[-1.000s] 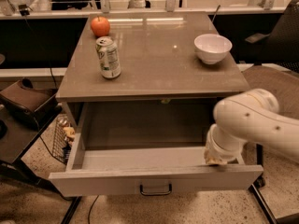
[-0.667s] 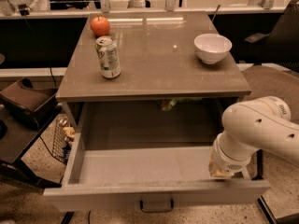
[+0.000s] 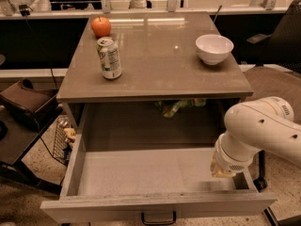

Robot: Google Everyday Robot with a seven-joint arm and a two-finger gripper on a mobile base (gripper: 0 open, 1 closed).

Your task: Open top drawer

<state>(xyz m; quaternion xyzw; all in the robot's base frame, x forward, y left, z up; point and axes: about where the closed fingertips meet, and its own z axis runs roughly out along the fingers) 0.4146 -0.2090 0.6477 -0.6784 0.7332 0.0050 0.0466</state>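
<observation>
The top drawer (image 3: 155, 206) is pulled far out from under the tabletop, showing its bare grey inside. Its light grey front is at the bottom edge of the camera view, with the thin black bar handle (image 3: 158, 218) just showing. My white arm (image 3: 258, 135) comes in from the right and reaches down into the drawer's right front corner. The gripper (image 3: 222, 172) is low inside that corner, against the right wall, mostly hidden by the wrist. A green crumpled bag (image 3: 181, 106) lies at the back of the drawer opening.
On the tabletop (image 3: 160, 60) stand a green-white can (image 3: 109, 58), an apple (image 3: 101, 26) and a white bowl (image 3: 214, 48). A wire basket (image 3: 63, 138) and a dark chair (image 3: 26, 107) are at the left. Another chair (image 3: 277, 46) is at the right.
The drawer has slid further out toward the camera, and my arm has moved with it. A green bag at the back of the opening has come into view.
</observation>
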